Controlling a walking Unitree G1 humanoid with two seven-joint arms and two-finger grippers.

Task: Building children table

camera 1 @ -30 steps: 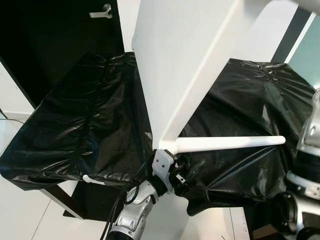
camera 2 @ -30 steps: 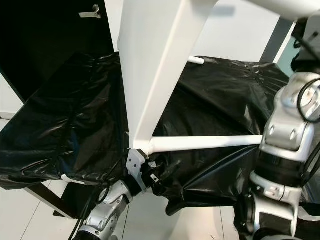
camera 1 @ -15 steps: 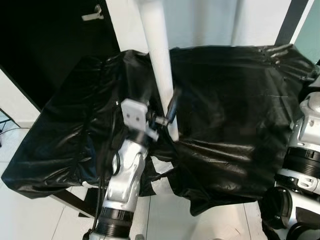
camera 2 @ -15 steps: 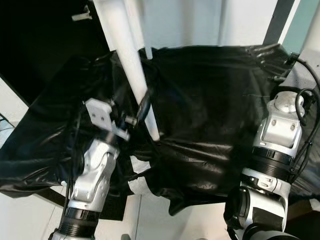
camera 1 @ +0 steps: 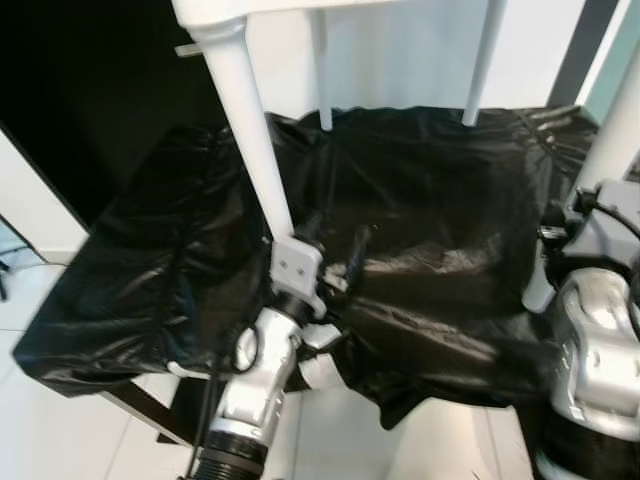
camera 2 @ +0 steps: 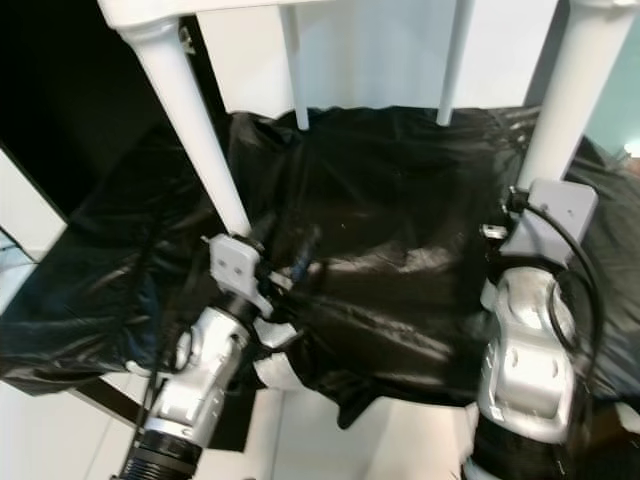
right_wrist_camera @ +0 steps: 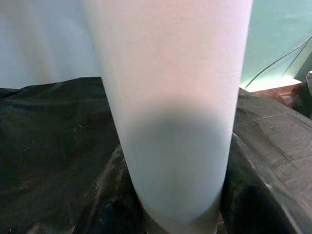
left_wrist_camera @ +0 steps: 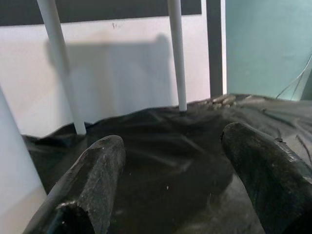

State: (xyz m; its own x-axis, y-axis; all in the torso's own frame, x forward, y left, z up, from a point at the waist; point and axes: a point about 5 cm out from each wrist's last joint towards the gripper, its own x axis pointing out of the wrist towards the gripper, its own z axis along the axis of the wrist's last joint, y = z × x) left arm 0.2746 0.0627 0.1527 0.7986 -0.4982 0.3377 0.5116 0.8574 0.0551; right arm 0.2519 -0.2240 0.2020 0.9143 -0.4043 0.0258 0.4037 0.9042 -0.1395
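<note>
Black plastic sheet [camera 1: 430,220] – white table legs [camera 1: 250,150], right hand [right_wrist_camera: 170,214] gripping one

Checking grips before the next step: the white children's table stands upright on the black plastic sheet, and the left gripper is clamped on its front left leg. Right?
Not quite. The left gripper is open with nothing between its fingers, as the left wrist view shows; the front left leg stands beside it. The table does stand upright on the black plastic sheet.

white children table [camera 2: 200,10] turned from lying on its side to upright on four legs, left gripper [camera 1: 335,245] released the leg [camera 1: 250,130], right gripper [right_wrist_camera: 170,214] closed around another leg [camera 2: 570,90]
</note>
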